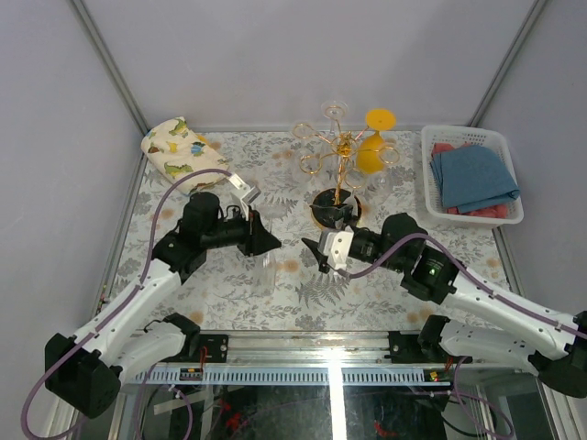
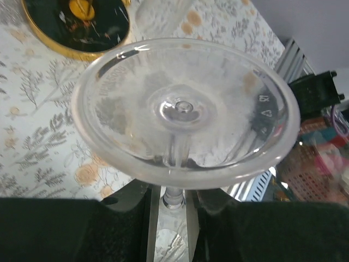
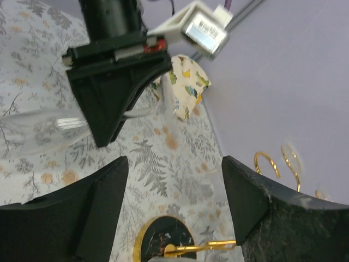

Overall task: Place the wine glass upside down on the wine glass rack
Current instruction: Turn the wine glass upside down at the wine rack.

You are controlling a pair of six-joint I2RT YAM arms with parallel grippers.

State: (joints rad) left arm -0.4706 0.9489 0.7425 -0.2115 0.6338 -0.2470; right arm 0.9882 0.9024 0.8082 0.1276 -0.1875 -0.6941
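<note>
Two hands face each other over the patterned table [image 1: 229,293]. The left hand [image 2: 173,204] pinches the stem of the clear wine glass [image 2: 185,109]. The right hand [image 3: 174,202] is spread wide with nothing between its fingers, close to the glass. The wine glass rack [image 1: 343,147] stands just beyond the right hand, with an orange glass [image 1: 371,151] hanging upside down on it.

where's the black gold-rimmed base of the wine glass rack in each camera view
Top external: the rack base sits just right of centre.
Left wrist: top left corner, behind the wine glass.
Right wrist: bottom centre, cut by the lower edge.
Shared landmark: the left tool, left of the base from above, at the top of the right wrist view, its fingers along the left wrist view's bottom edge.
</note>
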